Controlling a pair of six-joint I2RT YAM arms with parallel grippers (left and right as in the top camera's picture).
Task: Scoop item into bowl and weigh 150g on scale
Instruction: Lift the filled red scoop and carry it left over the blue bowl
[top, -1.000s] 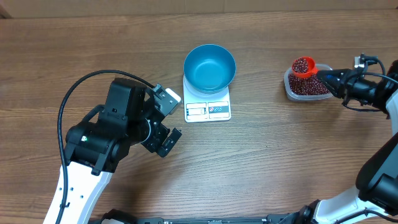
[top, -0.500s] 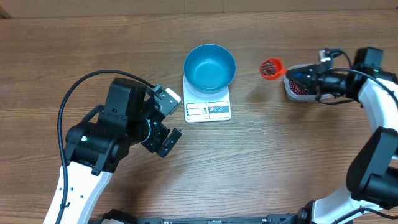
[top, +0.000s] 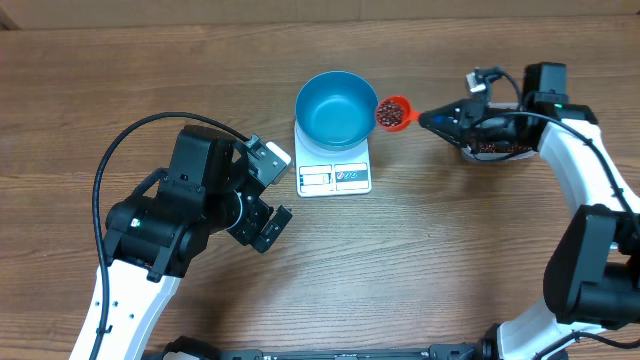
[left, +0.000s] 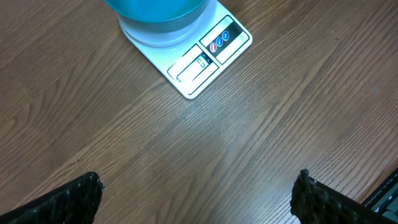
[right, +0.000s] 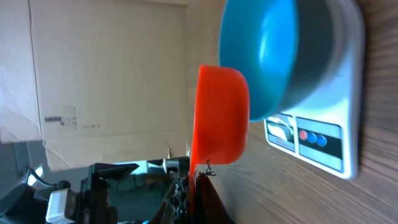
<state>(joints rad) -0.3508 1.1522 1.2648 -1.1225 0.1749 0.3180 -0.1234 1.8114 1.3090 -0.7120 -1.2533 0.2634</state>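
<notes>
Top middle: orange scoop (right: 219, 115) full of beans (top: 392, 114), just right of the blue bowl (top: 337, 107) on the white scale (top: 335, 178). Right gripper (top: 435, 119) clenched, likely on the scoop handle. Left gripper (left: 196, 198) lower left, spread wide, holding nothing.

Robotics lab test bench: a left arm (top: 150, 230) and right arm (top: 590, 170) flank a wood-grain table (top: 450, 250), a black cable (top: 160, 116) looping, a cardboard sheet (right: 106, 74) behind.
</notes>
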